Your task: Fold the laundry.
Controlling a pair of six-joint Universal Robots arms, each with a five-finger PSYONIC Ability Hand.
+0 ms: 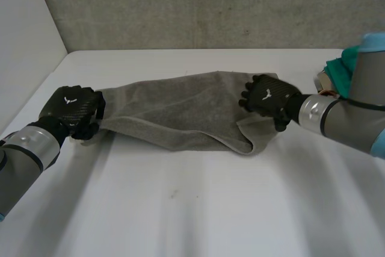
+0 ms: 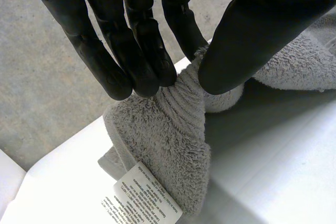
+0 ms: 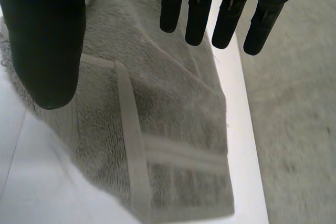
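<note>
While the left hand (image 2: 136,51) pinches the grey towel's (image 1: 174,109) end near its label (image 2: 144,198), the right hand (image 3: 44,35) holds straight fingers over the other end; a teal cloth (image 1: 344,69) lies beyond its wrist.

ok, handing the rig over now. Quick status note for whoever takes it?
Left hand: shut on the left end of the grey towel, with bunched cloth pinched between fingers and thumb. The care label is just past the pinch.
Right hand: open, fingers straight, over the towel's right end, where a corner lies doubled over.
Towel: stretched between the hands on the white table, loosely doubled lengthwise, edges uneven.
Teal cloth: beside the right arm, at the table's far right.
Done: a rough first fold at most.
Left: square the edges, finish folding, then the teal cloth.
</note>
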